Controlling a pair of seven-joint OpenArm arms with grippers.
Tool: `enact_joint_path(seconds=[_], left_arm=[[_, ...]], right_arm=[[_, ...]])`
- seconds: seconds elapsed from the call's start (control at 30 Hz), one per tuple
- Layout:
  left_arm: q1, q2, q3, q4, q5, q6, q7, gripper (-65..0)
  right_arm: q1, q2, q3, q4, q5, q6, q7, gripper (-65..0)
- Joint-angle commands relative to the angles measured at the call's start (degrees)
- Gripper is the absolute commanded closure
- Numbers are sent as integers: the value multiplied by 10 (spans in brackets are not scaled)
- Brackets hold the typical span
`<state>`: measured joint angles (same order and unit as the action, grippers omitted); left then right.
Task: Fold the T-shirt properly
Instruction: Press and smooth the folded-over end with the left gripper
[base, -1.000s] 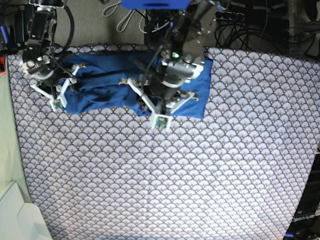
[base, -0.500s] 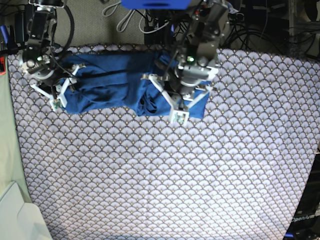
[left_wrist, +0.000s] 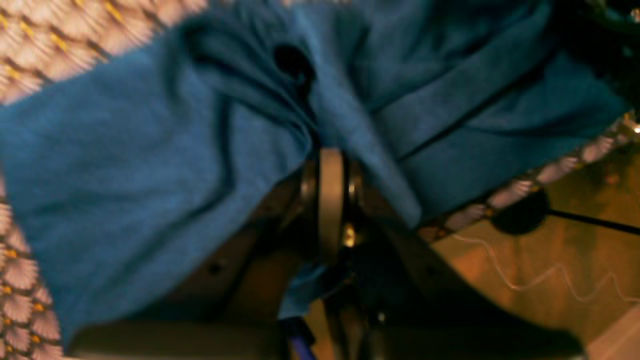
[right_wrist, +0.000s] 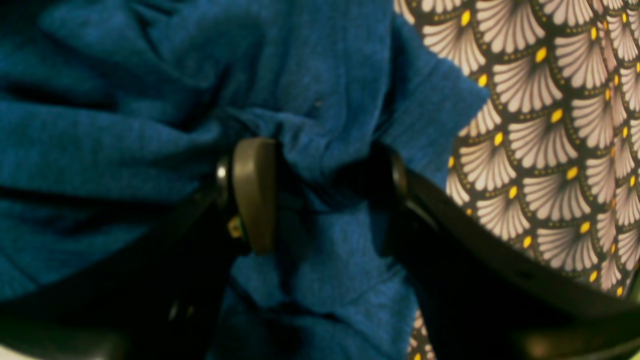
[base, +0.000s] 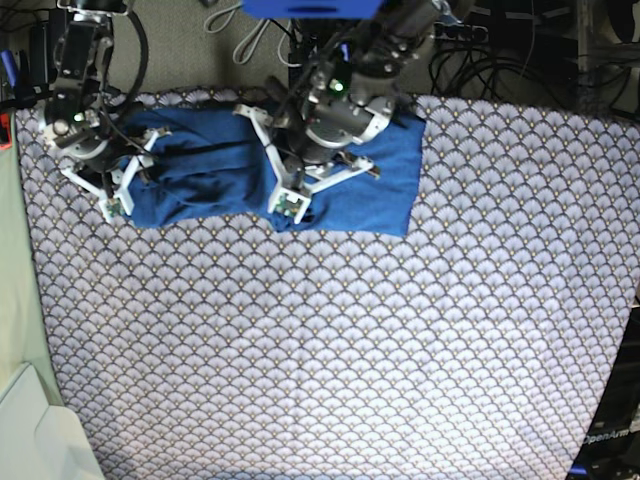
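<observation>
The blue T-shirt (base: 385, 180) lies bunched lengthwise along the far edge of the table, wrinkled at the left and flatter at the right. My left arm (base: 325, 130) stands over its middle. In the left wrist view the left gripper (left_wrist: 327, 155) is shut, and folds of the T-shirt (left_wrist: 150, 165) gather at its tips and drape on both sides. My right arm (base: 90, 150) is at the shirt's left end. There the right gripper (right_wrist: 325, 195) stands open, its fingers (right_wrist: 255, 195) set down astride a puckered ridge of the T-shirt (right_wrist: 125, 140).
The scallop-patterned table cover (base: 350, 350) spreads out in front of the shirt. Cables (base: 250, 40) and dark equipment crowd the space beyond the far edge. A pale box (base: 30, 430) sits at the near left corner. The table edge (left_wrist: 540, 175) runs close to the left gripper.
The left gripper has shut. Its arm swung right, then back left over the shirt's middle, and the shirt's right part now lies flatter. The right arm has not moved.
</observation>
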<state>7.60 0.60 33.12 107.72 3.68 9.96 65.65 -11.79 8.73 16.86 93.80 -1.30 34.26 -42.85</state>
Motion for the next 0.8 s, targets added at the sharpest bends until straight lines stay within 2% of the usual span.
enact_joint_path(seconds=[0.0, 0.13, 0.33, 0.43, 0.6, 0.77], left_arm=[[-5, 1, 5, 16, 0, 0, -5, -1], [-7, -7, 1, 16, 4, 1, -5, -1], [-6, -6, -94, 13, 3, 4, -5, -1], [-4, -6, -121, -2, 1, 3, -5, -1], [-5, -1, -118, -61, -1, -1, -5, -1], [-1, -6, -37, -58, -1, -1, -5, -1]], right_arm=[[0, 5, 2, 3, -10, 1, -11, -290], [-9, 5, 3, 3, -10, 1, -11, -290], [-10, 4, 3, 3, -10, 1, -11, -290], [-11, 4, 3, 3, -10, 1, -11, -290], [-8, 4, 3, 4, -10, 1, -11, -290], [-8, 5, 3, 4, -10, 1, -11, -290]])
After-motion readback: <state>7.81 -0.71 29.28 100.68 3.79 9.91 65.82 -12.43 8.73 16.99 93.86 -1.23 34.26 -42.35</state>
